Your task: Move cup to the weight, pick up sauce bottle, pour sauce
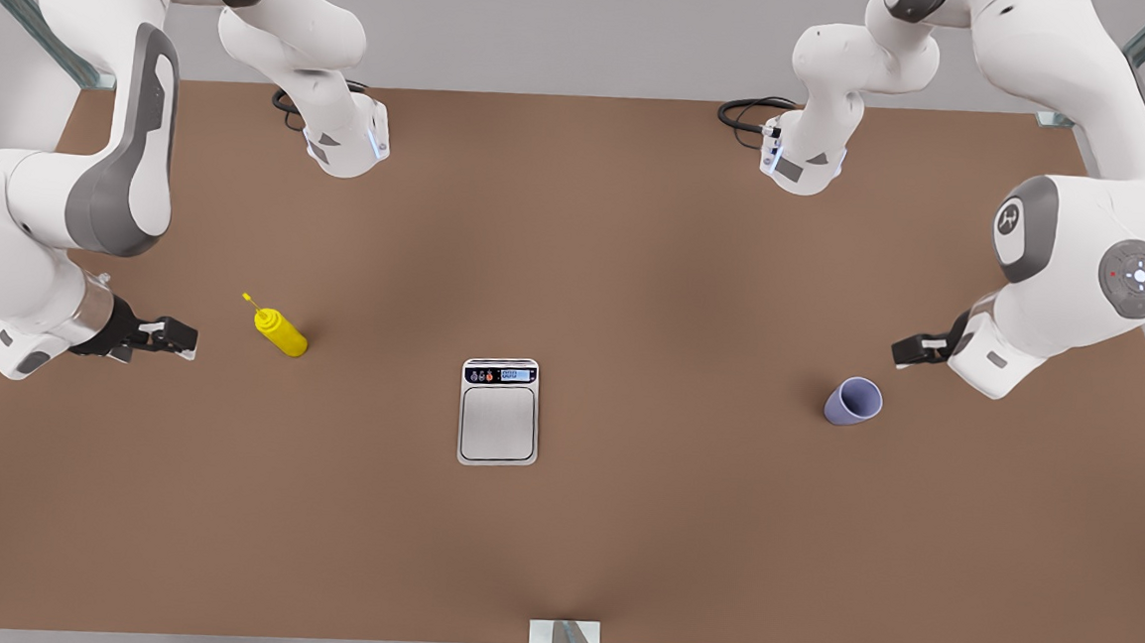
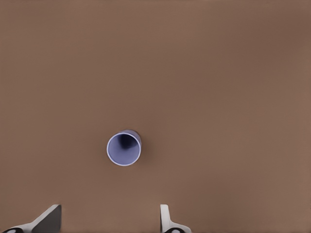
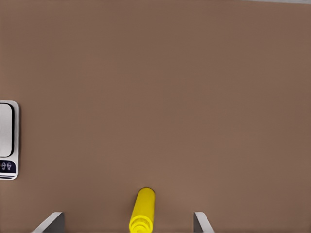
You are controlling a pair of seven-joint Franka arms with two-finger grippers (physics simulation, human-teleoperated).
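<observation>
Near the table's edge at the front view's right, the cup [image 1: 854, 400] stands upright, apart from the weight [image 1: 498, 411] at mid-table.
It looks light, stiff and smooth; grip its wall mid-height. The left end effector [image 1: 900, 355] waits beside it, released; the right end effector [image 1: 184, 340], released, is near the sauce bottle [image 1: 281, 332].

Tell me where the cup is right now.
The cup stands upright on the table, toward the front view's right, well apart from the kitchen scale, near the open left claw.
</observation>
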